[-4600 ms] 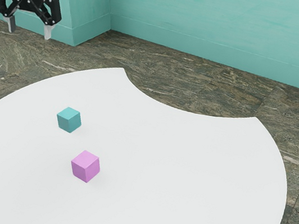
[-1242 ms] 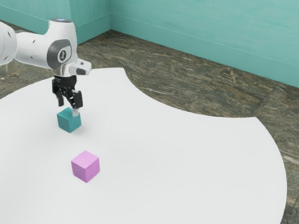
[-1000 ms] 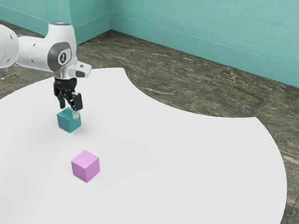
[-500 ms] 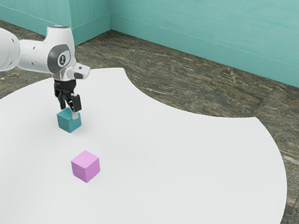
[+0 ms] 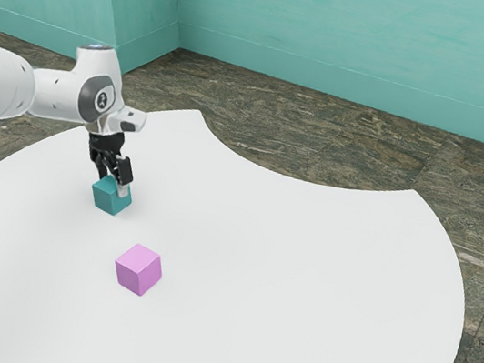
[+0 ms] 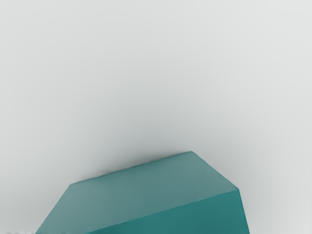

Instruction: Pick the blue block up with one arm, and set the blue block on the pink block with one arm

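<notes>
The blue block [image 5: 110, 198] rests on the white table [image 5: 301, 274] toward the exterior view's left. My gripper [image 5: 113, 181] points straight down onto it, its fingers pressed against two opposite sides of the block's top, shut on it. In the wrist view the blue block [image 6: 151, 200] looms just under my hand, still resting on the table. The pink block [image 5: 138, 268] sits on the table a short way nearer the camera and slightly to the exterior view's right of the blue one.
The round white table has a curved cut-out [image 5: 299, 168] at its far edge. Beyond it lie a dark stone floor [image 5: 343, 124] and teal walls [image 5: 341, 22]. Bare tabletop stretches to the exterior view's right of both blocks.
Since 4.6 s ago my hand came down from high up onto the blue block. Over the last second it has stayed there while the arm shifted slightly. Neither block has moved.
</notes>
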Tool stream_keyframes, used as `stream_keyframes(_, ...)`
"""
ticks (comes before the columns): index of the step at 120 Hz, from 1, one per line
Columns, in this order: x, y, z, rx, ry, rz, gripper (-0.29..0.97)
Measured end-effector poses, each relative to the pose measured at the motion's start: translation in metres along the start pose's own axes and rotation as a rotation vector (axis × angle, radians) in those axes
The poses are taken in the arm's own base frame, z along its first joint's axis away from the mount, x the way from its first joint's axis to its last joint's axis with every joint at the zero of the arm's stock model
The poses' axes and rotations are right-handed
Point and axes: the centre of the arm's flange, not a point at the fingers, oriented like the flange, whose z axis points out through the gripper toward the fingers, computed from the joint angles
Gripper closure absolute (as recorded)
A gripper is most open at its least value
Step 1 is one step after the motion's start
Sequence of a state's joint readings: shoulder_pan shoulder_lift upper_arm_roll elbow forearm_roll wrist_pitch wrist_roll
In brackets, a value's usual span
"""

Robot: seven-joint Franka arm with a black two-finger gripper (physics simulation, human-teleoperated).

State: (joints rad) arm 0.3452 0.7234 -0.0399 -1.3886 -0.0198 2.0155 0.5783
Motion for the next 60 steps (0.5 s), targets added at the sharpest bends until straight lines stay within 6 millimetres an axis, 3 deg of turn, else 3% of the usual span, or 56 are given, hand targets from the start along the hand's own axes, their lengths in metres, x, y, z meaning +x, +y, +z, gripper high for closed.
stream_keyframes(60,-0.0027,0.0013,0.002,-0.008,-0.027,-0.095,0.0)
